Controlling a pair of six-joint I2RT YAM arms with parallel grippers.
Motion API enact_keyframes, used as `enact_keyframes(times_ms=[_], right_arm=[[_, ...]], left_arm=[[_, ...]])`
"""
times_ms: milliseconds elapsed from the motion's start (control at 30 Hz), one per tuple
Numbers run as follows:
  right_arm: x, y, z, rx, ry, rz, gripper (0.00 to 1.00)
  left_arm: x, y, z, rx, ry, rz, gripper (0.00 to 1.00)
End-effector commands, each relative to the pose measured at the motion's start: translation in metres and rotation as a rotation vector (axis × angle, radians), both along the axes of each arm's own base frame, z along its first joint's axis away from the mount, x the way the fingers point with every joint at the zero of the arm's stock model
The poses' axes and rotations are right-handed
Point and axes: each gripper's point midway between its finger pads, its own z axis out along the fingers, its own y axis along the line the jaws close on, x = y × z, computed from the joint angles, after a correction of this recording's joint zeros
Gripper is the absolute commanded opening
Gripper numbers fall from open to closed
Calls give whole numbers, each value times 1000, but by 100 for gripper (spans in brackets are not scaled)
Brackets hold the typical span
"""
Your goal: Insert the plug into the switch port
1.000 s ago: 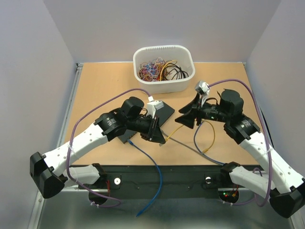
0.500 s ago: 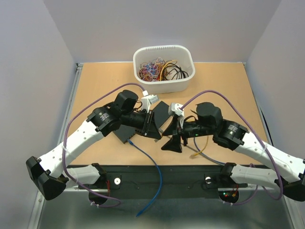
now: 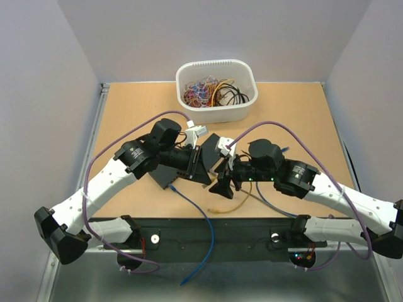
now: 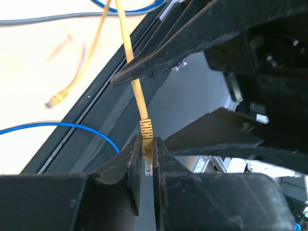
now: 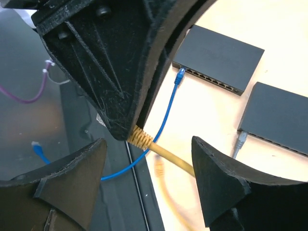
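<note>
Tan desk, pale walls on three sides. Nearest you, the left fingers are clamped on the yellow plug, which is held in the air near the desk's front edge, clear of any port. The right fingers stand apart, straddling the yellow cable just behind that plug and gripping nothing.

Recommended: close the right squarely behind the plug before the left lets go, then approach a free port straight.

Count: one yellow cable, two blue cables, one grey cable, two black switches, and one white bin of loose cables farthest off.
</note>
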Motion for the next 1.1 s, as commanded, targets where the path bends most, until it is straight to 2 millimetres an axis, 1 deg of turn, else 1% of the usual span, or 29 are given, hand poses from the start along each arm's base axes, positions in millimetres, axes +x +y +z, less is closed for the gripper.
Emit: enact_keyframes(times_ms=[0,67,167,200,267,300,333,367,433,500,533,633,667,700,733,767,800,833,867,900,933,967,1000,1033,1067], right_arm=[[5,10,15,22,-95,-38,76],[7,11,14,16,-109,-63,73],[8,12,15,23,-118,-75,64],[8,13,14,24,-118,-79,53],[7,15,13,26,-117,-82,42],[7,16,11,30,-120,-84,33],[6,16,11,37,-121,-87,29],[7,16,14,53,-121,-95,20],[6,16,10,54,-117,-93,12],[6,17,12,80,-99,-113,1],[5,16,8,77,-93,-116,0],[7,16,10,106,-80,-144,0],[8,15,9,111,-77,-159,1],[9,14,5,113,-65,-175,0],[14,11,4,112,-66,-210,1],[16,10,2,112,-61,-228,0],[16,9,-5,102,-40,-241,0],[21,7,-9,98,-28,-279,1],[21,6,-15,92,-19,-287,0],[22,6,-15,97,-11,-298,0],[25,4,-22,82,-5,-326,0],[27,3,-23,86,13,-348,1],[29,2,-25,85,21,-368,0],[33,-2,-28,82,25,-409,0],[34,-4,-27,91,31,-426,0]], left_arm=[[-3,-2,30,-102,-70,-31,0],[-3,-1,31,-106,-71,-29,0],[-3,-1,33,-113,-73,-28,0],[-2,-1,33,-113,-75,-24,0],[-1,0,30,-108,-80,-24,0],[0,0,29,-110,-80,-23,0],[1,0,28,-112,-76,-19,0],[0,-1,27,-125,-73,-24,0],[1,-2,27,-133,-71,-21,0],[4,-2,25,-131,-76,-13,0],[5,-2,24,-129,-80,-12,0],[14,-3,26,-128,-118,20,0],[17,-3,28,-129,-134,37,2],[22,-2,34,-137,-169,57,8],[31,-1,36,-126,-204,103,23],[36,-1,39,-129,-224,126,31],[41,0,45,-146,-258,153,38],[53,0,52,-162,-295,210,48],[59,3,52,-165,-318,256,53],[58,3,55,-185,-324,262,53],[66,5,58,-195,-335,314,55],[71,6,58,-213,-355,346,55],[72,11,65,-238,-379,381,55],[78,15,67,-249,-399,430,55],[81,18,69,-262,-412,460,55]])
